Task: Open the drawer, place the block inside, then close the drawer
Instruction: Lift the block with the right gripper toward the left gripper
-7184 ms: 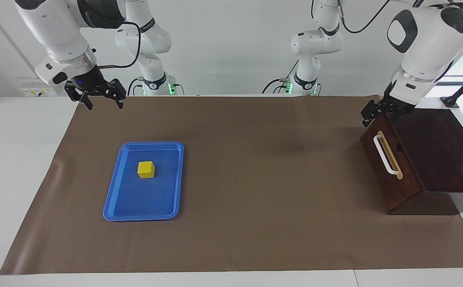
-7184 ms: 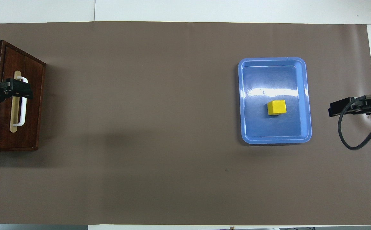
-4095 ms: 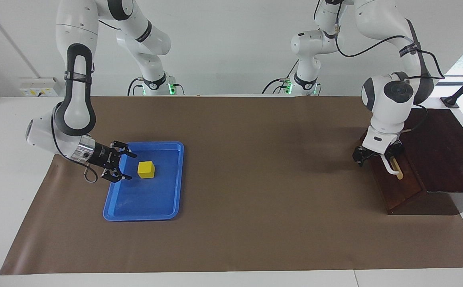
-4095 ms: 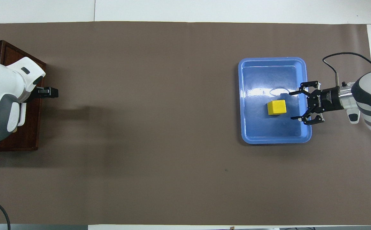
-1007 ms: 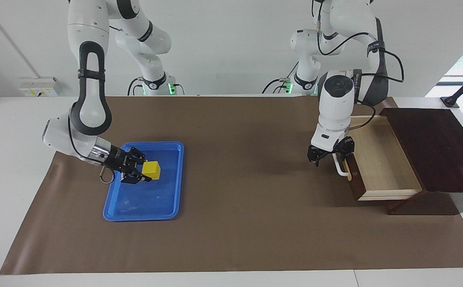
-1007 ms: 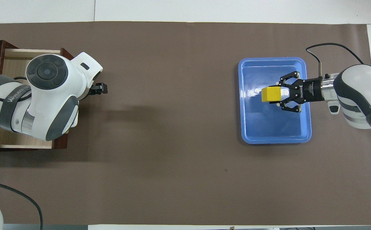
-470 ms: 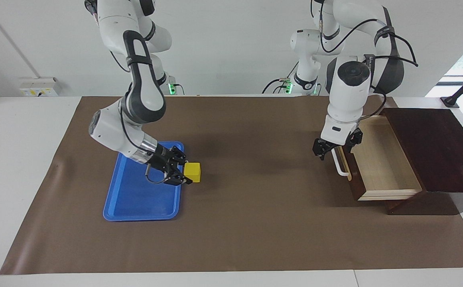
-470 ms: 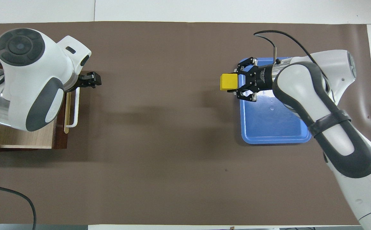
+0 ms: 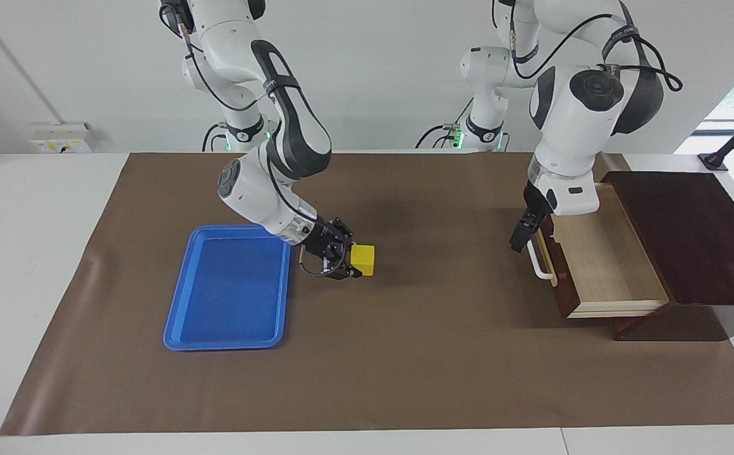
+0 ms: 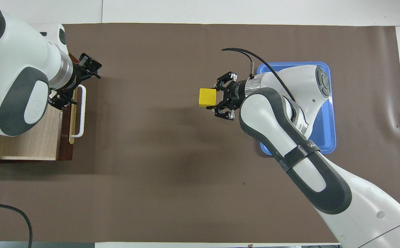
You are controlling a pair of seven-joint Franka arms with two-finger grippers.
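The drawer (image 9: pixel 600 259) stands pulled out of its dark wooden box (image 9: pixel 702 234), with its light wood inside bare and its white handle (image 9: pixel 540 265) free. The drawer also shows in the overhead view (image 10: pixel 27 141). My left gripper (image 9: pixel 521 239) is open and empty, raised over the drawer front by the handle (image 10: pixel 81 113). It shows in the overhead view too (image 10: pixel 75 83). My right gripper (image 9: pixel 349 259) is shut on the yellow block (image 9: pixel 362 260) and holds it low over the brown mat, between the blue tray and the drawer. The overhead view shows that gripper (image 10: pixel 217 98) and the block (image 10: pixel 207 96).
The flat blue tray (image 9: pixel 215 316) lies on the brown mat (image 9: pixel 404 354) toward the right arm's end, with nothing in it. In the overhead view my right arm covers part of the tray (image 10: pixel 325 137). The box sits at the left arm's end of the table.
My right gripper has carried the block off the tray and toward the drawer. My left gripper has come down and turned above the handle. The drawer has been pulled open.
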